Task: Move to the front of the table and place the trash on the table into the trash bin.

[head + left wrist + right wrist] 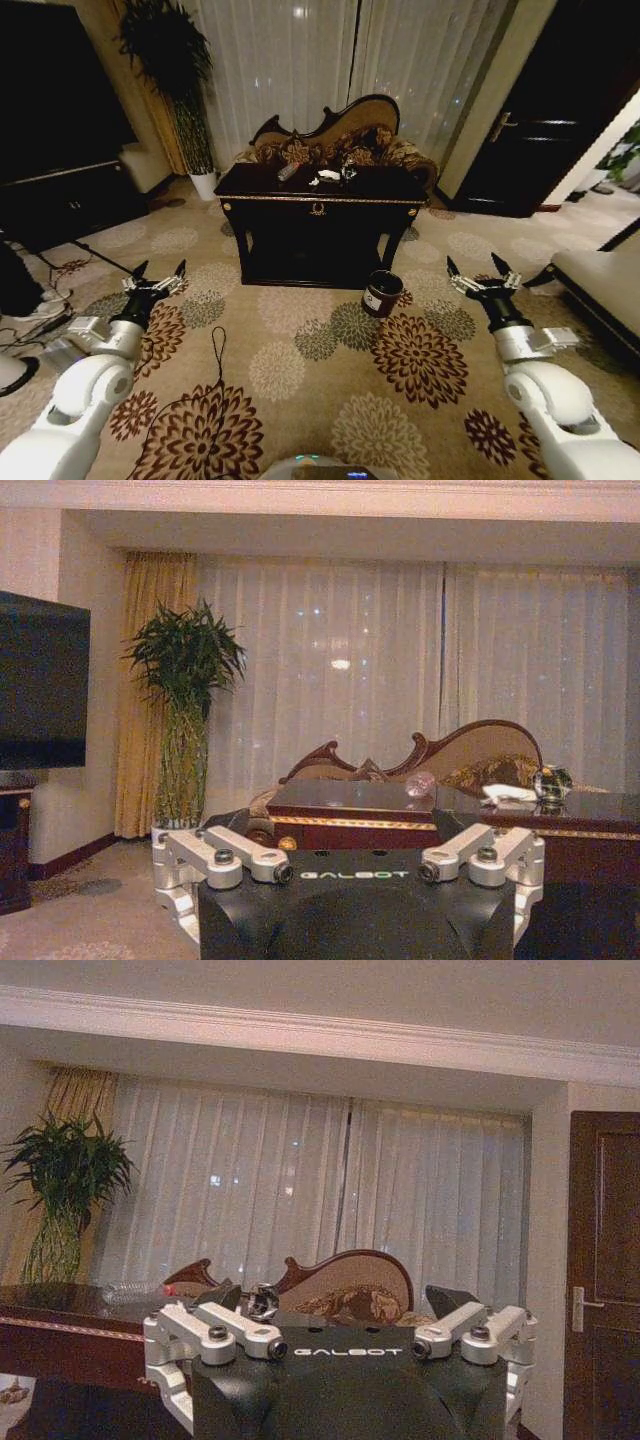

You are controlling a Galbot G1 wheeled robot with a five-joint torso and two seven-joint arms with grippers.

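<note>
1. Table (320, 200): stood ahead of the robot across a stretch of patterned carpet (300, 370), well apart from both arms. The approach appeared unfinished.
2. Trash (327, 177): white paper wads lay on the tabletop near its middle, with a small shiny rounded item (349, 172) just beside them. A further clear piece (128, 1291) lay toward one end; its exact nature could not be made out. None of it had been collected.
3. Trash bin (382, 293): stood upright on the carpet by the table's front right leg, its contents not visible.
4. Left gripper (158, 280): held forward, above the level of the tabletop, fingers spread, carrying nothing.
5. Right gripper (482, 274): held likewise on the right, fingers spread, carrying nothing.
6. Remaining, by judgement: closing on the table, then every pick and drop.
</note>
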